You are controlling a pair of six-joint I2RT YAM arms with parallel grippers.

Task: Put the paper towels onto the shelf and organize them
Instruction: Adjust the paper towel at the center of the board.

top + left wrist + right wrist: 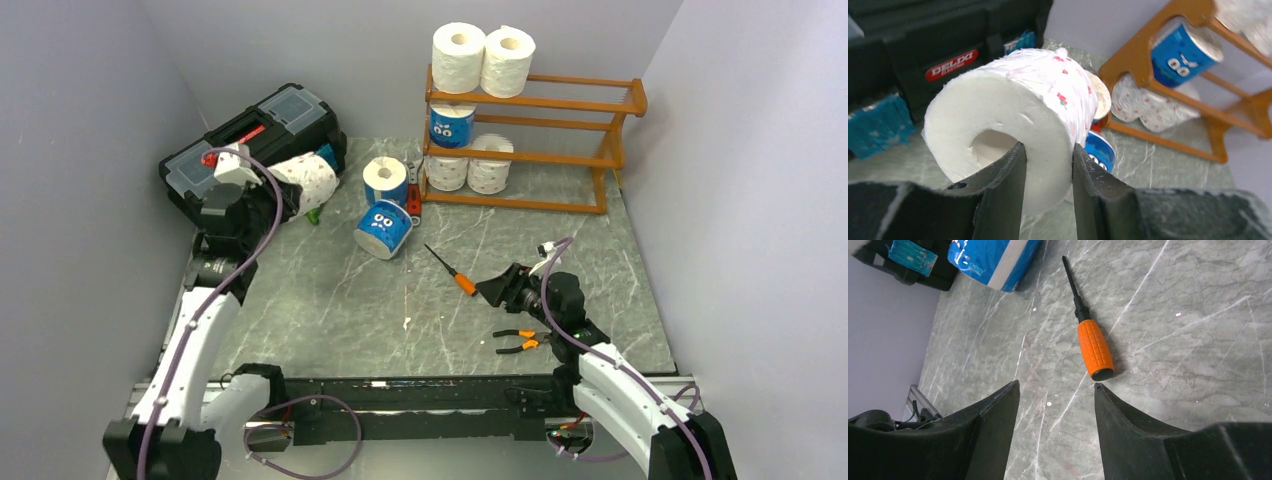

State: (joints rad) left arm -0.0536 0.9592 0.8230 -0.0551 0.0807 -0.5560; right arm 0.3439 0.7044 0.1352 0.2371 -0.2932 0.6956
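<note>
left gripper (1045,150) pinching 1 white roll (1013,110) by the toolbox (250,135); right gripper (1055,387) spread above the table (330,320).

nearest to the arms, the pliers (520,343) lie on the table just beside the right arm. the right gripper has its jaws apart with nothing between them, and it points to the screwdriver (1094,347) without touching it. on the left side, the fingers (1003,200) of the left gripper press the wall of the roll from 2 sides, 1 at the core hole and 1 outside. this roll has small red prints. farther on, 2 blue rolls stand on the table near the shelf (560,105): the tilted one (383,228) and the upright one (385,180) behind it. the shelf at the back carries 2 white rolls (483,55) on its top, 1 blue roll (452,125) on the middle tier and 2 low rolls (468,170), white, on the bottom tier.
</note>
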